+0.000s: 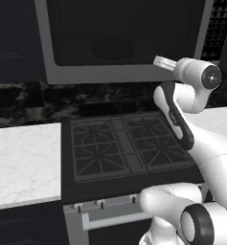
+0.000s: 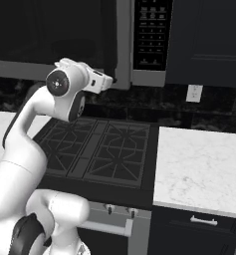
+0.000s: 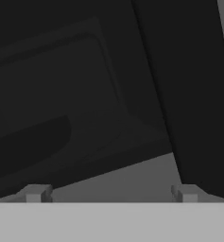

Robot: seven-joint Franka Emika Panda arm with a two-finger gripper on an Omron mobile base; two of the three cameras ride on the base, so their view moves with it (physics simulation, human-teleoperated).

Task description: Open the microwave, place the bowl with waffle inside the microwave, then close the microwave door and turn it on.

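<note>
Handle (image 3: 198,94) of the microwave door (image 3: 61,94) runs lengthwise just ahead-right of the spread, empty pincer (image 3: 111,194).

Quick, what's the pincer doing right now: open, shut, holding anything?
Pincer: open, jaws spread wide, holding nothing, pointed at the closed dark-glass, grey-steel-framed microwave door.

White marble counter (image 1: 24,162) flanks a black stove (image 1: 119,148) with 2 grates; nothing rests on either.
</note>
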